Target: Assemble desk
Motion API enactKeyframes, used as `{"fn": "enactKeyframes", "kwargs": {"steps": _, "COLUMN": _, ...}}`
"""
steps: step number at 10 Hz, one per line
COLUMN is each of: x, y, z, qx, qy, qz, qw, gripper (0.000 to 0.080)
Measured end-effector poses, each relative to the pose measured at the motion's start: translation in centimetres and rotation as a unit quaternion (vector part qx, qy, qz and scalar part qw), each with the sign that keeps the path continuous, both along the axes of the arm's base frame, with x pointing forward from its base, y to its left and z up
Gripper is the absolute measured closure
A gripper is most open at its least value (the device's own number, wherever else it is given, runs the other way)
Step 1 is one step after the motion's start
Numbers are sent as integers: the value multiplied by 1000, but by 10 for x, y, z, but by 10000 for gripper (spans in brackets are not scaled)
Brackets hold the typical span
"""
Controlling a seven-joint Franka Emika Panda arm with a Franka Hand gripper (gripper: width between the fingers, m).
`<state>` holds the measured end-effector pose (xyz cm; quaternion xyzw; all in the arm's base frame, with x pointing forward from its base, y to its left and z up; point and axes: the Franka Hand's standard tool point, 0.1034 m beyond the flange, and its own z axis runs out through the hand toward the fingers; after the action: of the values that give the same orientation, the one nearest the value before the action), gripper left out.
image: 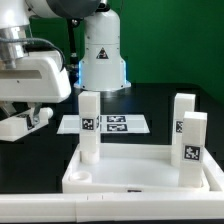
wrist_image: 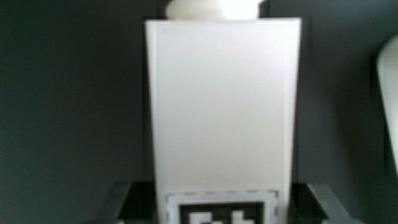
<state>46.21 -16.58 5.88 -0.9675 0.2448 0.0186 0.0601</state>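
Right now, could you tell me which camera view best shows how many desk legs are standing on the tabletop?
The exterior view: three legs stand upright on the tabletop, one toward that view's left, two toward its right. The wrist view is filled by one white leg, so no count is possible there.

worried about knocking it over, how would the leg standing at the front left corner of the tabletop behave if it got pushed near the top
The leg is tall and narrow on a small foot, so a push up high would probably tip it rather than slide it. It looks like stiff plastic, unlikely to bend. Whether it is fully seated in the tabletop cannot be told.
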Motion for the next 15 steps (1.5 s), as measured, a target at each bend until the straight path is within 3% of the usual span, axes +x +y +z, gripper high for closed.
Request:
{"fn": "enactKeyframes", "kwargs": {"steps": 1, "x": -19, "y": 3, "z": -5, "qx": 5, "qy": 11, "qz": -5, "qw": 1000, "gripper": 518}}
{"fn": "enactKeyframes", "kwargs": {"steps": 3, "x": -58, "y": 7, "z": -20, "qx": -35, "qy": 2, "qz": 4, "qw": 999, "gripper": 517}}
{"fn": "enactKeyframes", "kwargs": {"steps": 4, "x": -66, "y": 12, "z": -25, "qx": -56, "qy": -5, "qz": 10, "qw": 998, "gripper": 517}}
{"fn": "enactKeyframes", "kwargs": {"steps": 6, "x": -63, "y": 12, "z": -25, "qx": -47, "qy": 0, "qz": 7, "qw": 999, "gripper": 517}}
{"fn": "enactKeyframes", "kwargs": {"steps": 10, "x": -93, "y": 9, "z": -43, "qx": -35, "qy": 24, "qz": -20, "qw": 999, "gripper": 517}}
{"fn": "enactKeyframes", "kwargs": {"steps": 13, "x": -95, "y": 10, "z": -45, "qx": -30, "qy": 30, "qz": -21, "qw": 999, "gripper": 517}}
{"fn": "enactKeyframes", "kwargs": {"steps": 15, "x": -88, "y": 13, "z": -40, "qx": -4, "qy": 50, "qz": -9, "qw": 999, "gripper": 277}}
